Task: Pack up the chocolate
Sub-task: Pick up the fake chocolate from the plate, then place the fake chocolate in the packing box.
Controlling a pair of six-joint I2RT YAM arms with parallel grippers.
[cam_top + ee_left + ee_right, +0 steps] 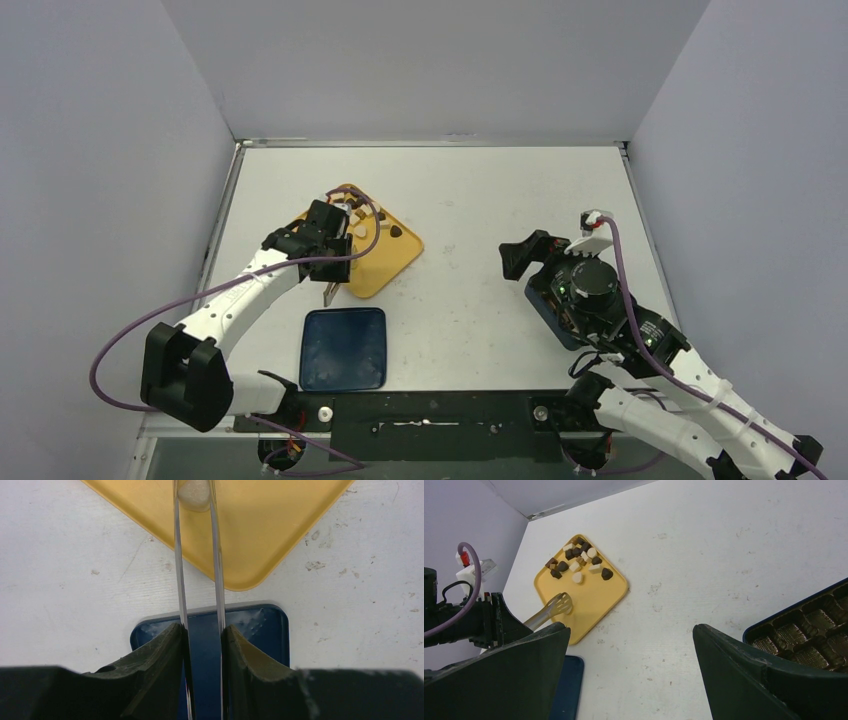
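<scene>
The chocolate (580, 559), several small dark, brown and cream pieces, lies heaped at the far corner of a yellow tray (596, 597). My left gripper (202, 630) is shut on a pair of long metal tongs (178, 570) over the tray's near part. The tong tips pinch one cream-white piece (194, 492). From above, the left gripper (330, 238) covers part of the tray (385, 265). My right gripper (631, 627) stands open and empty above bare table, beside a dark blue box (809, 630) with a gold moulded insert.
A dark blue lid (343, 348) lies flat just in front of the yellow tray, under the tongs' handle end (330, 293). The box sits under my right arm (600, 300). Grey walls close in the table on the left, back and right.
</scene>
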